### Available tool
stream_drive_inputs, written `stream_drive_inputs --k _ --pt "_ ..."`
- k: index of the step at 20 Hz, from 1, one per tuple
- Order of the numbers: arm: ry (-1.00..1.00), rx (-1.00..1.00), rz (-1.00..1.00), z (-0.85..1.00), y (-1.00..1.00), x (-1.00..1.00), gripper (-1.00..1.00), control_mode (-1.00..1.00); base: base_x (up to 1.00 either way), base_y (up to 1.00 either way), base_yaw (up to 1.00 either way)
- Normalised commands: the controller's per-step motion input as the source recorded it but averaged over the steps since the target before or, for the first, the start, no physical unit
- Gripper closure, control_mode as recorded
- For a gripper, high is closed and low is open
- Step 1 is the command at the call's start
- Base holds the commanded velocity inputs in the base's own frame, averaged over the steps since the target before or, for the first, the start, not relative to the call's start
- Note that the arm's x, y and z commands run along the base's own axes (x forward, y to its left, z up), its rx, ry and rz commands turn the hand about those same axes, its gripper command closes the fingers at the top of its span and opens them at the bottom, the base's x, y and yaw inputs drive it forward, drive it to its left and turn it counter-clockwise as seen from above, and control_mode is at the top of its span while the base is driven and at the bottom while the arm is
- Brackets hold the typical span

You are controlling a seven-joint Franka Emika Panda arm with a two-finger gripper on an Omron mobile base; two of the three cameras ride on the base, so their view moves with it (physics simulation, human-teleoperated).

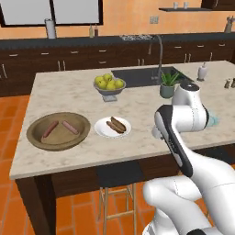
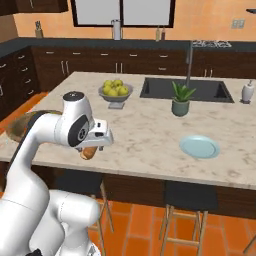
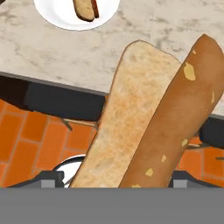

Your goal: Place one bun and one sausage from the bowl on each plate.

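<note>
Closest to the hand camera, a split bun point(image 3: 144, 118) runs up from between the fingertips, its pale cut face on the left and its brown crust on the right. The pincer point(image 2: 90, 150) stands wide, clamped on this bun, which pokes out as a brown lump under the hand in the right base view. It hangs over the near edge of the surface point(image 1: 137, 110), with orange floor tiles and a dark stool seat below.

The arm point(image 1: 176, 142) rises from the base, bends sharply at the elbow, and folds back so the hand points down and toward the near edge.

On the surface's left end sits the bowl point(image 1: 58, 131), holding two sausages point(image 1: 59, 129) lying apart. Just to its right lies the white plate point(image 1: 112, 127), carrying only a split bun. The pale blue plate point(image 2: 199, 147) lies bare at the right, near the front edge. Farther back stand a grey fruit bowl point(image 1: 109, 87) of yellow-green fruit, a small potted plant point(image 2: 181, 99) and the sink point(image 2: 186, 89).
</note>
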Motion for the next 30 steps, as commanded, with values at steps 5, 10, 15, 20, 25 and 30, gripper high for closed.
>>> stream_drive_inputs --k 5,10,15,20,25,30 --pt "0.00 0.00 0.00 0.00 0.00 0.00 1.00 1.00 0.57 -1.00 0.00" --pt "0.00 0.00 0.00 0.00 0.00 0.00 1.00 1.00 0.21 -1.00 0.00" --pt "0.01 0.03 0.00 0.00 -0.34 0.20 1.00 -1.00 0.16 -0.56 0.00" --pt "0.04 0.03 0.02 0.00 -0.33 0.87 1.00 -1.00 0.00 0.00 0.00" --pt "0.05 -0.02 0.01 -0.15 0.32 1.00 1.00 -1.00 0.00 0.00 0.00" --pt "0.20 -0.07 0.02 -0.66 0.32 1.00 1.00 -1.00 0.00 0.00 0.00"
